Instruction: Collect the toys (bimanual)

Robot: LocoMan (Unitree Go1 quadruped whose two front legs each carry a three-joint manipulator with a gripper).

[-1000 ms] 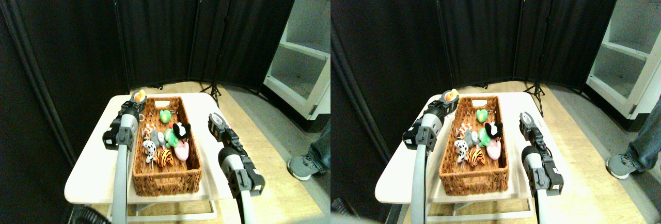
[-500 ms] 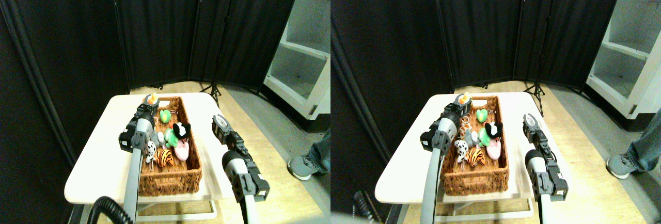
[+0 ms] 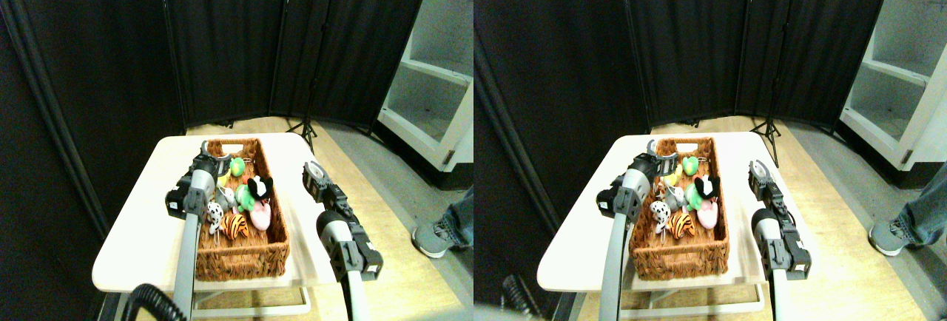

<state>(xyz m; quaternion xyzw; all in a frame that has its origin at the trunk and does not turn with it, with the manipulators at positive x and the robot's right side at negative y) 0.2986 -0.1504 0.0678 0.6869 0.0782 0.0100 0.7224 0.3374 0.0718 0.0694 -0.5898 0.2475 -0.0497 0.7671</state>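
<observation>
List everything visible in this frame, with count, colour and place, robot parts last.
Basket: one, brown wicker, lengthwise on the table.
Tiger toy: one, orange with black stripes, in the basket, near middle.
Spotted toy: one, white with dark spots, left of the tiger.
Pink toy: one, right of the tiger.
Black-and-white toy: one, beyond the pink one.
Green toys: two, one far, one mid-basket.
Table: one, cream.
Screen: black panels behind.
Shelf: white, far right.
Person's shoe: grey, on the floor, right.
Left gripper: over the basket's far left part.
Right gripper: right of the basket.
</observation>
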